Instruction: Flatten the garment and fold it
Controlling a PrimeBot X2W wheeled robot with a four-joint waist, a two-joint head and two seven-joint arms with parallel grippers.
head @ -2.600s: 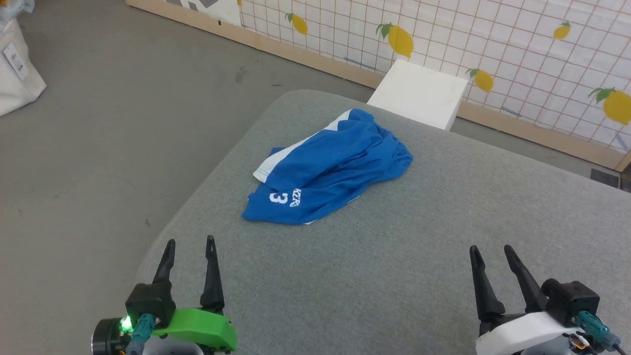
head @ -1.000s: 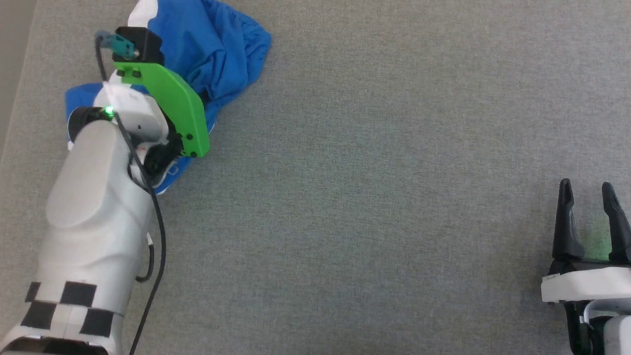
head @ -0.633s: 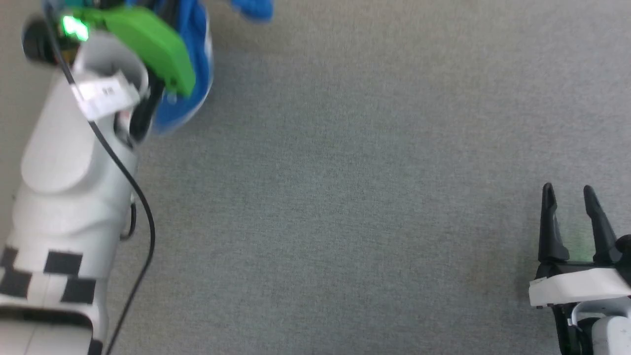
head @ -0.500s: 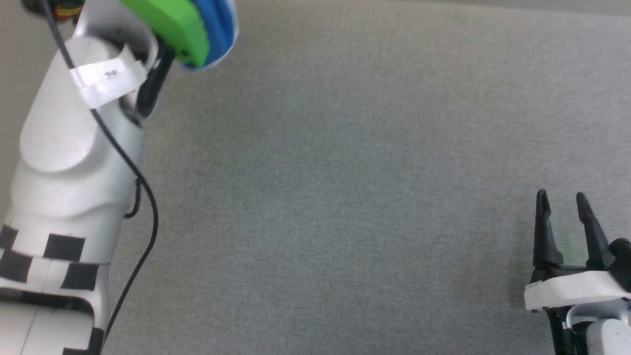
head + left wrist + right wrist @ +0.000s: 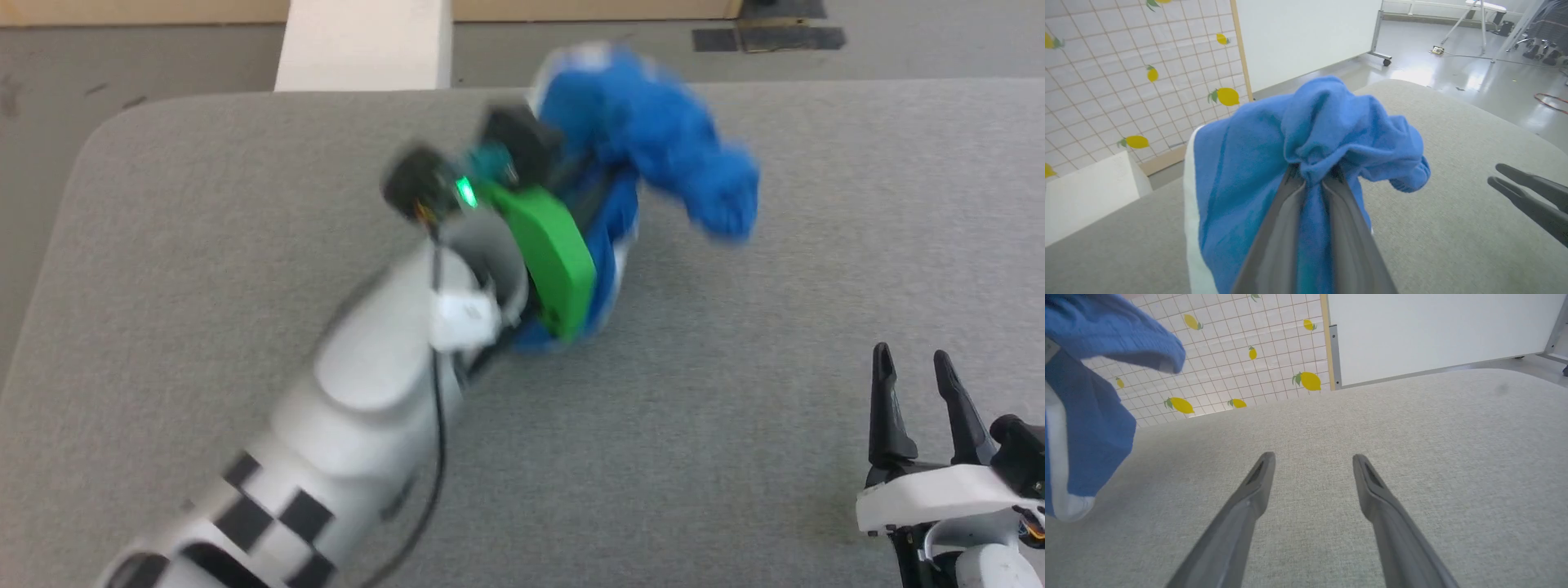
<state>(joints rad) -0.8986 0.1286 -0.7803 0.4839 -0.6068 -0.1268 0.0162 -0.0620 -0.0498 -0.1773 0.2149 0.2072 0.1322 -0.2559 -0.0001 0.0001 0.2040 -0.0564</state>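
Left fingers (image 5: pixel 1284 228): pressed together on a wad of blue cloth, which is nipped at the tips and spills over them.
Left gripper (image 5: pixel 1312 173): carries the garment (image 5: pixel 1241 163) by that one pinch, several layers at once by the look of it.
Right gripper (image 5: pixel 910 359): tips apart with nothing between them; sits low at the near right corner of the grey padded table (image 5: pixel 204 204), well apart from the cloth.
Garment position: raised over the table near the far edge, about midway along. Cannot tell whether the lowest hem touches the top, as the head view is smeared.
Risk, slip: thin cloth in narrow tips, judged liable to slide out on a swing.
Risk, edge: a drop this close to the far edge could send it to the floor.
Risk, crumple: a wad grip likely lands as a heap, not flat.
Heading: no flat outline. The gathered lobe, probably the waistband, points toward the table's right side.
Long axis: judged near vertical, hanging from the pinch with the white stripe running down it.
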